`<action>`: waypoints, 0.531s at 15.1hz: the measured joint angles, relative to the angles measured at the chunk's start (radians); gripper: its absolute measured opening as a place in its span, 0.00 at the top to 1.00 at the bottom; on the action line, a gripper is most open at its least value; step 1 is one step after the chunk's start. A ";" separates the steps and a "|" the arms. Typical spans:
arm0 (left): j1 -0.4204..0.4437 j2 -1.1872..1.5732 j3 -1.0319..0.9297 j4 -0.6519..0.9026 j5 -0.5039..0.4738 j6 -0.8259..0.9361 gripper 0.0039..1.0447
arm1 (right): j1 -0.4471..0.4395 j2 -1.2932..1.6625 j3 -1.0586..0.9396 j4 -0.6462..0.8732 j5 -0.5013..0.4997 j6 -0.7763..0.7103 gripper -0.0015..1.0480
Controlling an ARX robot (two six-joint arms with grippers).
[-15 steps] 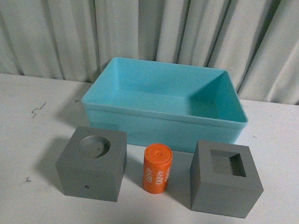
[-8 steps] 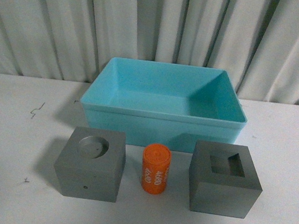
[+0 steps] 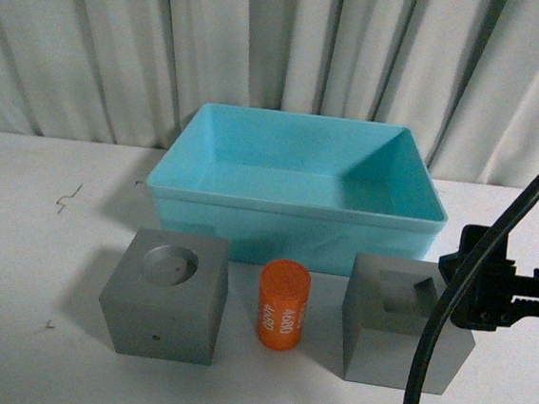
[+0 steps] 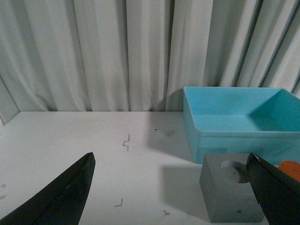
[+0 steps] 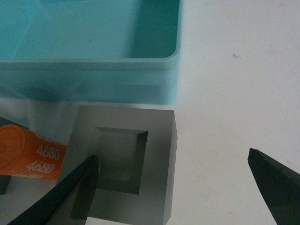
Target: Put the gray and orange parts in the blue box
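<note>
Since the earlier frame the right arm (image 3: 500,291) has been brought in at the front view's right edge, its cable (image 3: 423,370) hiding part of the square-holed cube (image 3: 380,346), while the round-holed cube (image 3: 165,297) and orange cylinder (image 3: 283,306) are seen on the table (image 3: 34,265) before the blue box (image 3: 291,225). In the left wrist view the left gripper (image 4: 171,157) is held wide open, the cylinder mostly cut off. In the right wrist view the right gripper (image 5: 172,157) is spread wide, one finger over the cube's top, so the cube may be shoved aside if the gripper is lowered thus.

Matte gray cubes (image 3: 163,295), smooth plastic blue box (image 3: 291,225), cloth curtain (image 3: 265,49).
</note>
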State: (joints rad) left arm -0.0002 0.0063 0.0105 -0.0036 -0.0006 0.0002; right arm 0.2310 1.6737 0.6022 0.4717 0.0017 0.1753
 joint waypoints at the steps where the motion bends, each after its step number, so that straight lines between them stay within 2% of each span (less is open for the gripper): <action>1: 0.000 0.000 0.000 0.000 0.000 0.000 0.06 | 0.007 0.023 0.007 0.002 0.007 0.006 0.06; 8: 0.000 0.000 0.000 0.000 0.000 0.000 0.06 | 0.055 0.161 0.075 0.009 0.045 0.026 0.06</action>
State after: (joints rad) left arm -0.0002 0.0063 0.0105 -0.0036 -0.0006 0.0002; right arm 0.2859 1.8343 0.6773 0.4809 0.0463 0.2016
